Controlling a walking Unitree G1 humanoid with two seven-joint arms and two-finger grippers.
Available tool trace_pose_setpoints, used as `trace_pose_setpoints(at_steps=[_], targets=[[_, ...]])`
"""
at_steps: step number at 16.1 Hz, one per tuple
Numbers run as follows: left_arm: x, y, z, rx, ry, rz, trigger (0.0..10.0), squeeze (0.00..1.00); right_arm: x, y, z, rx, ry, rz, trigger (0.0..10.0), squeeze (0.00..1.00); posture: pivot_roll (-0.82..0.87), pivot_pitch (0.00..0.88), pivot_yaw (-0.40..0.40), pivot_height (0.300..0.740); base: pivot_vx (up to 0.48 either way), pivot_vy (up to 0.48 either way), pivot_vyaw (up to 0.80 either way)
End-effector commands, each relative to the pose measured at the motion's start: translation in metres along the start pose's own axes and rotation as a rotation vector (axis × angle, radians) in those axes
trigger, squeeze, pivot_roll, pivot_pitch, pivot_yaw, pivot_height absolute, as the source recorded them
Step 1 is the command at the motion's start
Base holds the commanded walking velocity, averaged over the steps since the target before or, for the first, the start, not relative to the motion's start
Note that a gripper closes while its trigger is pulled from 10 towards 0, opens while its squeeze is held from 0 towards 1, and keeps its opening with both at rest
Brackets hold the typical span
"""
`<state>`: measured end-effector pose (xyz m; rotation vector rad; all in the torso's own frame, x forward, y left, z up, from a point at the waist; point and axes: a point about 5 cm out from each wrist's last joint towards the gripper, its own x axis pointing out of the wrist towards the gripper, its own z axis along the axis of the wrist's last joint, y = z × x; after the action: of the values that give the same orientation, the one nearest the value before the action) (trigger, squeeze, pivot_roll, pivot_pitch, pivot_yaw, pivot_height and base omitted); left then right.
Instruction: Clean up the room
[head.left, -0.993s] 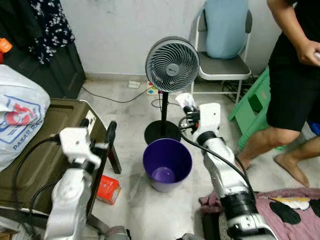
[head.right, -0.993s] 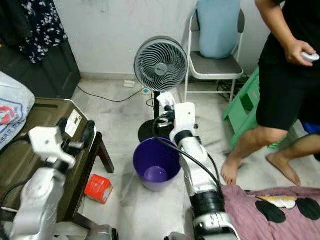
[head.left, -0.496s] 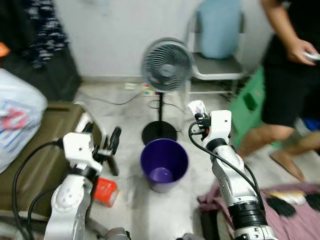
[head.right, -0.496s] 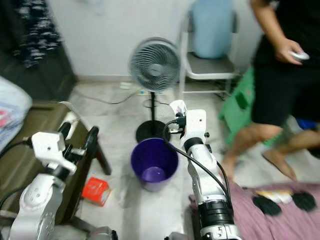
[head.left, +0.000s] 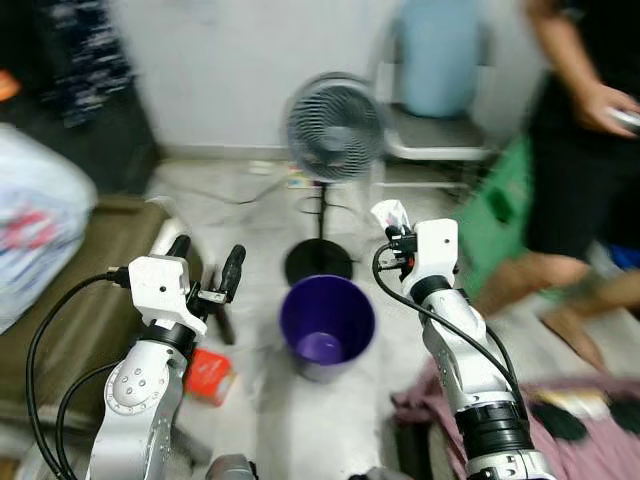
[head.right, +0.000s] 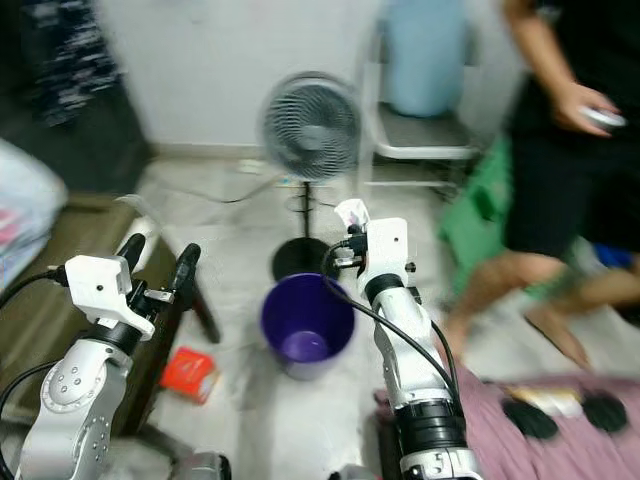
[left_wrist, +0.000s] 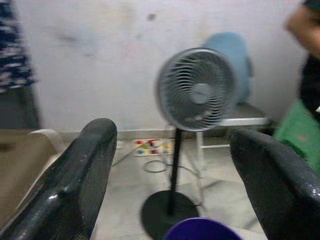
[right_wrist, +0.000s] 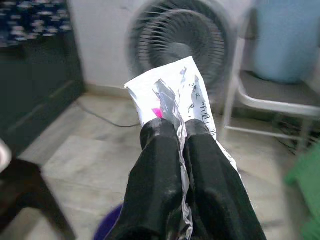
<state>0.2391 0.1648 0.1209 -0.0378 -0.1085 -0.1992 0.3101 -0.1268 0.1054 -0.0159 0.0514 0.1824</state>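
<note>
My right gripper is shut on a crumpled white paper wrapper with pink marks, held up above the far right side of the purple bin on the floor. In the right wrist view the black fingers pinch the wrapper between them. My left gripper is open with nothing in it, raised to the left of the bin; its two black fingers stand wide apart. A red carton lies on the floor left of the bin.
A standing fan is just behind the bin. A chair with a blue cushion stands at the wall. A person stands at the right beside a green stool. An olive table is at my left.
The camera has shifted and blurred. My right gripper, with the wrapper, is still right of the fan's pole. The left arm has come up slightly.
</note>
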Motion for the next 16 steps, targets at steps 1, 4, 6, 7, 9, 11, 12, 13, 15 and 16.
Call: trace_pose_setpoints(at_steps=[1,4,6,7,9,11,12,13,15,16], targets=[[0.0011,0.0005,-0.0001,0.008,0.008,-0.003,10.0,0.00,0.0025,0.0018,0.0063,-0.003,-0.017,0.001,10.0,0.00,0.06,0.039,-0.007,0.740,0.000,0.000,0.00],[0.0016,0.0008,-0.0002,0.004,0.010,-0.008,10.0,0.00,0.0030,0.0020,0.0063,0.002,-0.017,-0.001,10.0,0.00,0.06,0.040,-0.005,0.740,0.000,0.000,0.00],[0.0017,0.0005,-0.0005,0.002,0.011,-0.012,10.0,0.00,0.0032,0.0026,0.0065,0.003,-0.018,0.001,10.0,0.00,0.06,0.041,-0.004,0.740,0.000,0.000,0.00],[0.0017,0.0005,-0.0004,0.002,0.011,-0.013,10.0,0.00,0.0032,0.0026,0.0066,0.003,-0.018,0.001,10.0,0.00,0.06,0.041,-0.004,0.740,0.000,0.000,0.00],[0.0017,0.0005,-0.0004,0.002,0.010,-0.014,10.0,0.00,0.0031,0.0029,0.0068,0.001,-0.019,0.003,10.0,0.00,0.06,0.041,-0.003,0.740,0.127,0.000,0.00],[0.0017,0.0001,-0.0005,0.002,0.010,-0.018,10.0,0.00,0.0032,0.0034,0.0066,0.004,-0.019,0.008,10.0,0.00,0.06,0.042,-0.003,0.740,0.291,0.000,0.00],[0.0018,0.0000,-0.0005,0.002,0.009,-0.019,10.0,0.00,0.0033,0.0037,0.0065,0.006,-0.018,0.010,10.0,0.00,0.06,0.042,-0.003,0.740,0.315,0.000,0.00],[0.0019,-0.0001,-0.0005,0.001,0.008,-0.020,10.0,0.00,0.0033,0.0039,0.0065,0.008,-0.018,0.012,10.0,0.00,0.06,0.042,-0.003,0.740,0.334,0.000,0.00],[0.0019,-0.0003,-0.0004,0.002,0.008,-0.021,10.0,0.00,0.0034,0.0043,0.0065,0.010,-0.017,0.014,10.0,0.00,0.06,0.043,-0.003,0.740,0.334,0.000,0.00],[0.0019,-0.0004,-0.0004,0.002,0.008,-0.021,10.0,0.00,0.0035,0.0044,0.0065,0.010,-0.018,0.015,10.0,0.00,0.06,0.043,-0.003,0.740,0.334,0.000,0.00]])
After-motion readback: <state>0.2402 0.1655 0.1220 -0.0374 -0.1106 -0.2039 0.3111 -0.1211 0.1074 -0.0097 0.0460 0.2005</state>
